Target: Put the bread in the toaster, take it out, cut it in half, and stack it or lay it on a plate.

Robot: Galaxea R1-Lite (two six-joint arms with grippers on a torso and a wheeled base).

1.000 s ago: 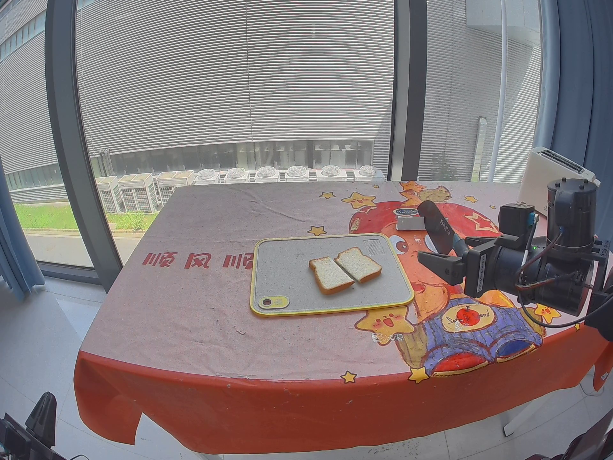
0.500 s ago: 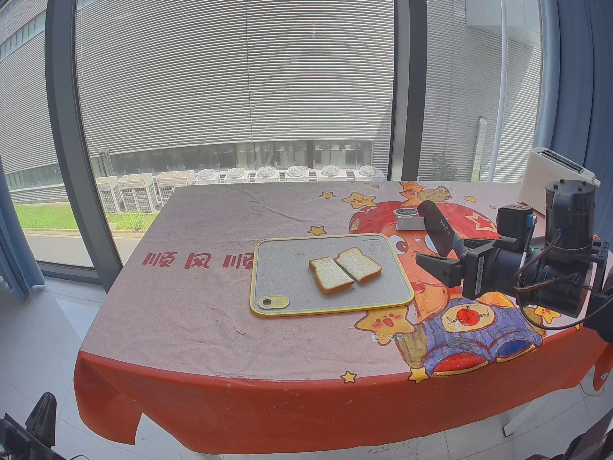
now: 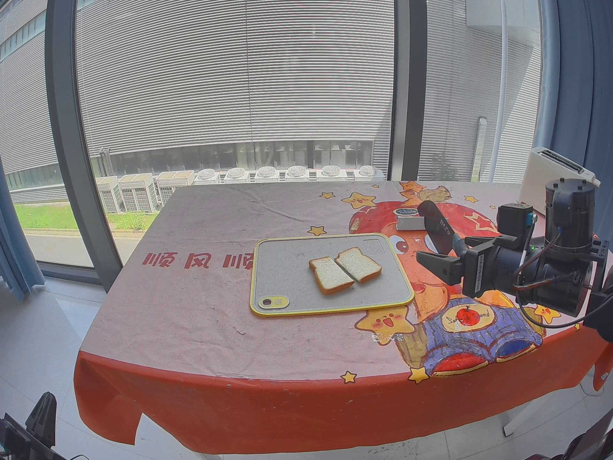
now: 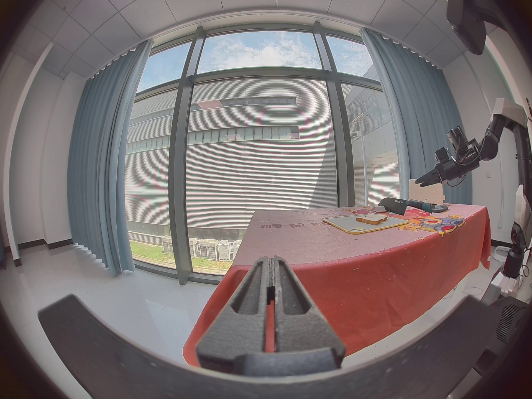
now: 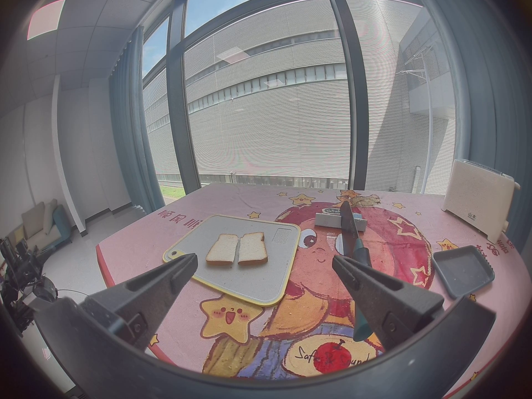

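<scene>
Seemingly past toasting and cutting: bread [image 3: 345, 269] in two halves, side by side on the cutting board [image 3: 281, 276]; knife [image 3: 439, 226] set down on the bench [image 3: 191, 327]. Remaining: moving halves to the plate [image 5: 463, 270]. Right fingers [image 5: 149, 295] wide, empty; left fingers [image 4: 249, 311] closed, empty.

A table [image 3: 191, 327] draped in a pink cloth [image 3: 287, 410] with a red edge, printed with stars and a cartoon figure, has a grey, yellow-rimmed cutting board [image 3: 287, 276] lying near its middle. Just right of the board lies a dark knife [image 3: 438, 226], one end at a small grey holder [image 3: 408, 220]. Farther from the board, past the knife, sit a shallow dark tray [image 5: 463, 270] and a cream toaster [image 3: 552, 174], the toaster nearer the window.
</scene>
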